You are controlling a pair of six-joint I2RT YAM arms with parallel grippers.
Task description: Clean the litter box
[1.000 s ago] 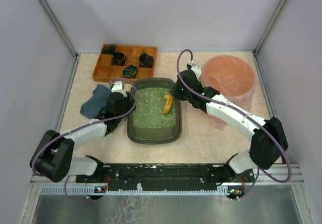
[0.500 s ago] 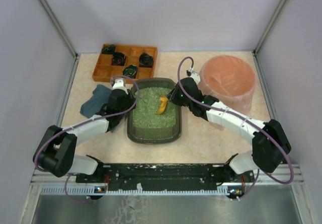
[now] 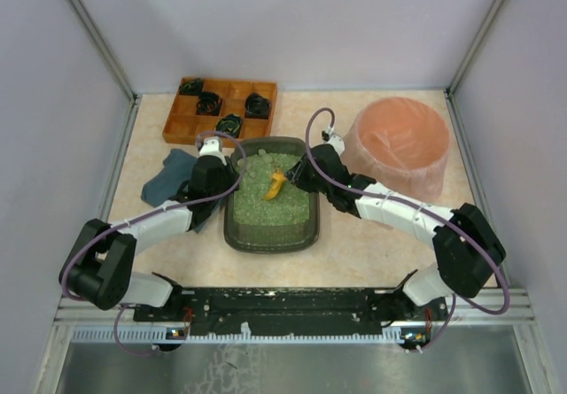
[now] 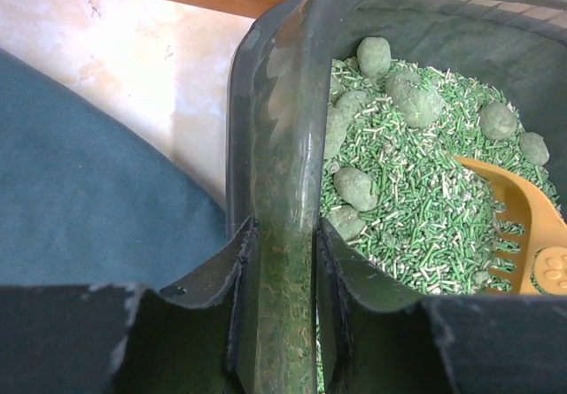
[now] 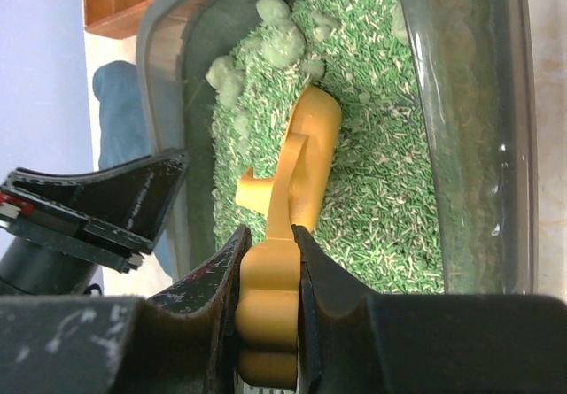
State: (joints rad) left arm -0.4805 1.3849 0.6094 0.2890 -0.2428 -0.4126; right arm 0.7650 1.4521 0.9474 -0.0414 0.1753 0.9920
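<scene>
Litter box: centre of the overhead view on the tabletop, filled with green litter and pale clumps. Left tool: clamped on the box's left rim. Right tool: gripping the handle of an orange scoop, blade down in the litter at mid-frame.

Bright even light, soft shadows, near edges blurred

the top external view looks down from above and behind on the whole tabletop; both wrist views sit close over the litter box, sharing its orange scoop.
</scene>
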